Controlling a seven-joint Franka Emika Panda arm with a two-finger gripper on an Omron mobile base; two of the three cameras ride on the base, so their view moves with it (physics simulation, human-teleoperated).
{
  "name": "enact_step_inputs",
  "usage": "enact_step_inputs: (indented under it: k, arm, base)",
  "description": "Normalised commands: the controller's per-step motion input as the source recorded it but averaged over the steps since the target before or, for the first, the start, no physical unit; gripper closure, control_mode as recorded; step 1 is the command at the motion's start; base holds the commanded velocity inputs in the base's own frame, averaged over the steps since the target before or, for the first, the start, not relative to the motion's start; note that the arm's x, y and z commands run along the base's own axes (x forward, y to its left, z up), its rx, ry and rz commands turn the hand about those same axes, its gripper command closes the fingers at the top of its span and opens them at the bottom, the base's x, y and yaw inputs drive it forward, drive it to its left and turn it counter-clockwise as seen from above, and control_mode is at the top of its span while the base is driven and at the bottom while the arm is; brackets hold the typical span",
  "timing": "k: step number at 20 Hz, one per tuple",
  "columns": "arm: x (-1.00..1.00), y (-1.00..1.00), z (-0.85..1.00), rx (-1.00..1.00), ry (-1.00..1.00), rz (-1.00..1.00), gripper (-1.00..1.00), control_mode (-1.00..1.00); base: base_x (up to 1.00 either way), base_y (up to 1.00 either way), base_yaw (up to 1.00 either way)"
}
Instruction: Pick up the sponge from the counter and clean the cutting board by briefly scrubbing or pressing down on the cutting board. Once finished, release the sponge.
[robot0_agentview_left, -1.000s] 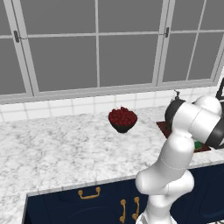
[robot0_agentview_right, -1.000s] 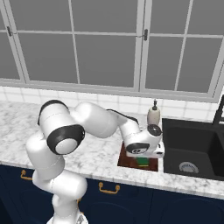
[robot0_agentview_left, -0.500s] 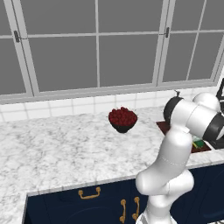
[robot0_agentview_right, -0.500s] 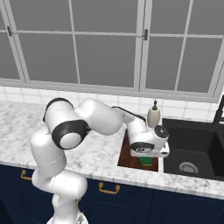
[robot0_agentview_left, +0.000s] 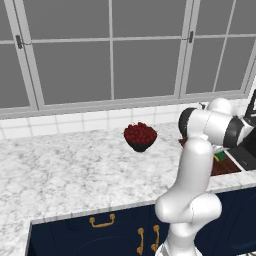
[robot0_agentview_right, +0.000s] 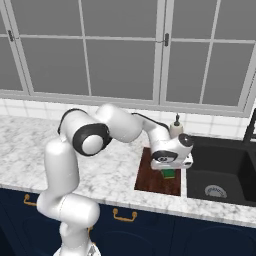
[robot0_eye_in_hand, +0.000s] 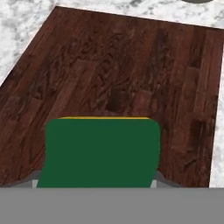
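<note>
Arm (robot0_agentview_right: 125, 127) stretched right, sponge (robot0_eye_in_hand: 101, 151) between fingers (robot0_eye_in_hand: 162, 178)

The counter (robot0_agentview_right: 105, 170) — veined marble — carries the cutting board (robot0_agentview_right: 152, 175) at its three-o'clock end, fruit bowl (robot0_agentview_left: 140, 137) near centre.

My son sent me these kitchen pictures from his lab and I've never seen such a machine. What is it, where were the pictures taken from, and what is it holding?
It is a white robot arm on a driving base, in a computer-rendered kitchen. Two pictures come from cameras on the base, behind the arm to its left and right. The third comes from a camera on the hand, looking along the gripper.

On the marble counter lies a dark wooden cutting board, next to a black sink. A black bowl of red fruit stands further along, and a soap bottle sits behind the board.

The gripper is over the board with a green-and-yellow sponge at its fingers. It grips the sponge.
</note>
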Motion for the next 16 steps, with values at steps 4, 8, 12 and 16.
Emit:
enact_step_inputs:
  k: [4, 8, 12, 16]
  arm:
    - [0.61, 0.0, 0.0, 0.03, 0.0, 0.09, 1.0, -1.0]
    - [0.62, 0.0, 0.0, 0.04, 0.0, 0.09, 1.0, -1.0]
    - [0.55, 0.0, 0.0, 0.04, 0.0, 0.09, 1.0, -1.0]
    - [0.23, -0.01, 0.0, 0.07, 0.0, 0.05, 1.0, -1.0]
  base:
    - [0.0, 0.0, 0.0]
    - [0.0, 0.0, 0.0]
    - [0.0, 0.0, 0.0]
    - [0.0, 0.0, 0.0]
